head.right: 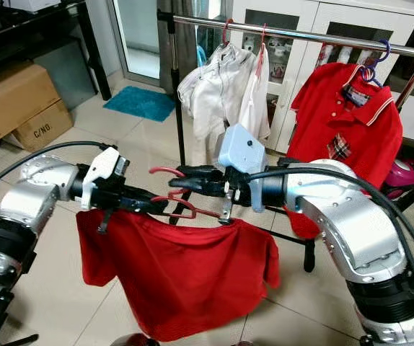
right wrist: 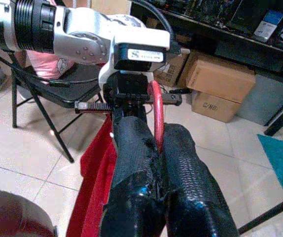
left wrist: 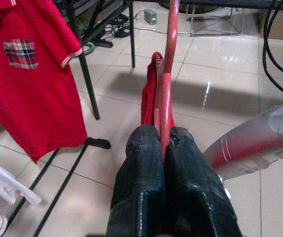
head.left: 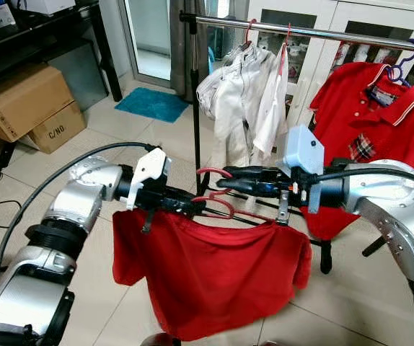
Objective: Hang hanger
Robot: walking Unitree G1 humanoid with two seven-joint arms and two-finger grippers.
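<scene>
Right now both grippers share one red hanger [head.left: 221, 205] with a red shirt [head.left: 214, 277] draped over it, held in front of the robot and well short of the clothes rail [head.left: 315, 32]. The left gripper [head.left: 192, 205] has its black fingers [left wrist: 146, 163] pressed shut on the hanger's thin red bar, as the left wrist view shows plainly, and the right gripper [head.left: 225, 179] is likewise clamped on the wire up by the hook [head.left: 210, 173] (its fingers [right wrist: 131, 148] meet around the red curve in the right wrist view). The job in hand seems to be carrying the load up to the rail, so I judge the good way is to lift both arms together and keep the bar level, lest the shirt slide off one end. The hook's open side should face the rail before it goes over. A sensible target looks to be the bare stretch of rail between the white shirts [head.left: 247, 97] and the red polo shirt [head.left: 369, 122], where nothing would snag. Neither grip should loosen until the hook bears the weight.
</scene>
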